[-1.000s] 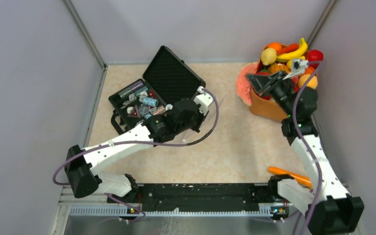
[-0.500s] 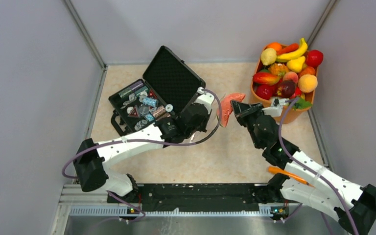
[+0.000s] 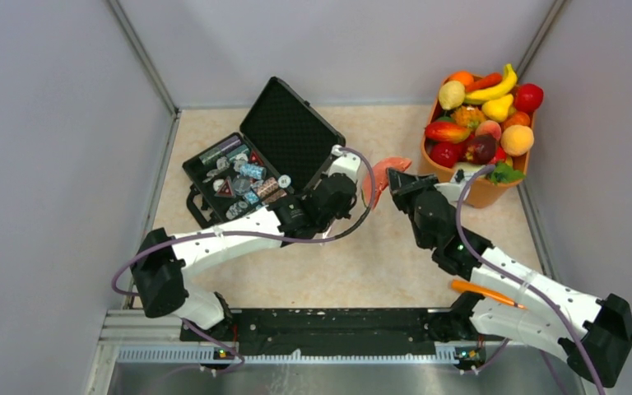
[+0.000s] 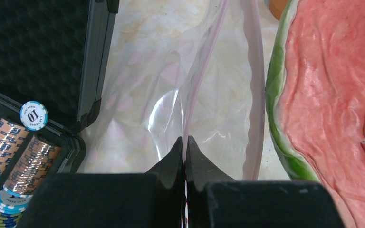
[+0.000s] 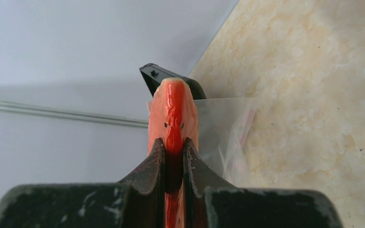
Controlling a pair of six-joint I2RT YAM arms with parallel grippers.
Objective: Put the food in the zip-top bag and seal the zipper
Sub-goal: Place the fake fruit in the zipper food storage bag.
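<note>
Overhead view of a two-arm robot on a beige marbled table (image 3: 378, 255). A second ago the right arm was already holding the watermelon slice over the left edge of the orange bowl (image 3: 477, 194) of toy fruit (image 3: 481, 123) at the far right. Half a second ago it had swung to the middle of the table, and it has since crept a little closer to the left arm.

The right gripper (image 5: 173, 142) is clamped narrow on a red watermelon slice (image 3: 381, 177), holding it on edge with the rind turned toward the bag.

The left gripper (image 4: 185, 142) is closed tight on one thin pink lip of the zipper (image 4: 200, 78). It holds the clear zip-top bag (image 4: 171, 71) up beside the open black case (image 3: 288, 123) of poker chips (image 4: 33, 115). The other lip stands apart from the pinched one, so the mouth gapes.

The slice sits just beside that free lip. It appears to be outside the mouth, though the views do not settle this. Fetching looks finished for this piece. What remains is likely easing it between the two lips without pushing the free one shut. The rest of the fruit is in the bowl, well apart from the bag, so most of the task lies ahead
</note>
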